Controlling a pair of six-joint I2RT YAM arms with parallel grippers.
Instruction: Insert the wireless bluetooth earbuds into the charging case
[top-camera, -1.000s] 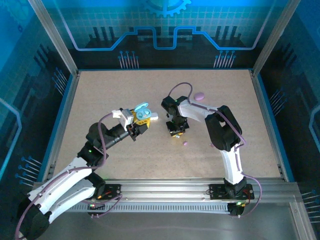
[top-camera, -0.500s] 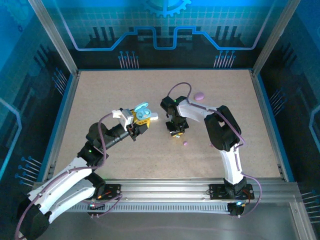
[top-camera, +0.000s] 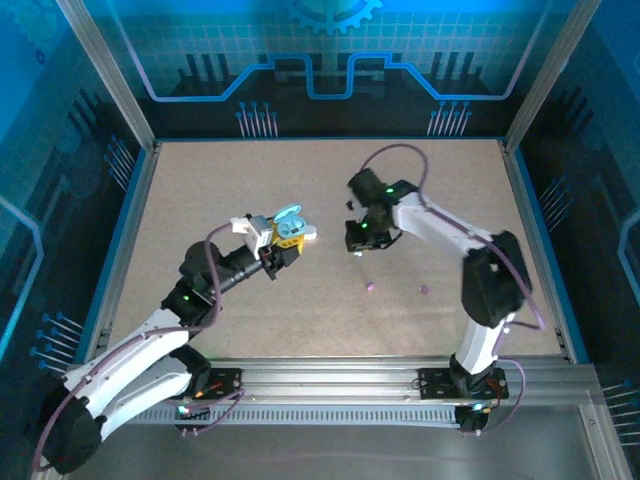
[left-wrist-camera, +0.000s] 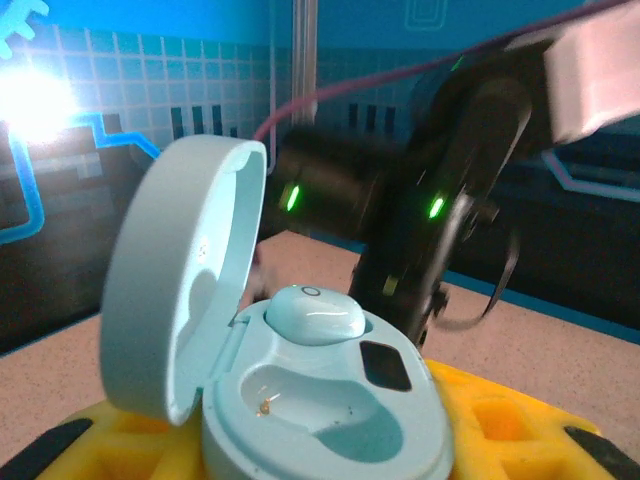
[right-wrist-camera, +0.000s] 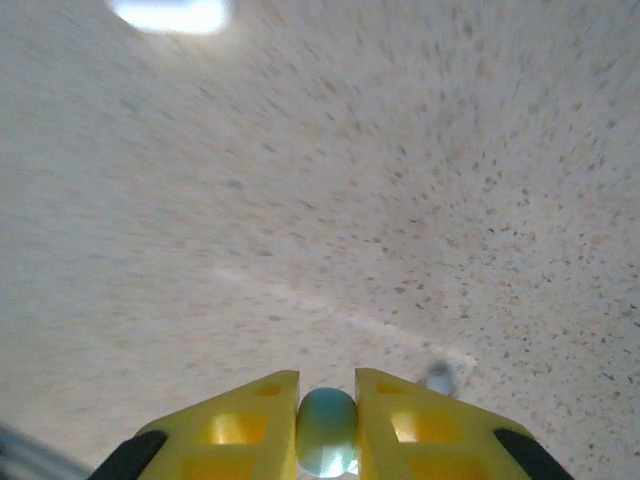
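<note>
One teal earbud (right-wrist-camera: 327, 430) sat pinched in the right tool (top-camera: 357, 241), held off the table (top-camera: 200, 200) — its arm had swung up and rightward since a second earlier. The left tool (top-camera: 287, 238) clenched the open teal case (left-wrist-camera: 320, 420), another teal bud (left-wrist-camera: 313, 314) seated inside; two purple buds (top-camera: 371, 286) lay nearby.

Left arm (top-camera: 135, 350): white shells on the long links, black joints, one small green light.
Right arm (top-camera: 440, 225): same white and black, green lights also.
Cables (top-camera: 400, 148): thin, purple, looping along each arm.
Fingers (right-wrist-camera: 245, 425): yellow plastic with square hollows, black outer corners.
Bases (top-camera: 218, 381): black.
</note>
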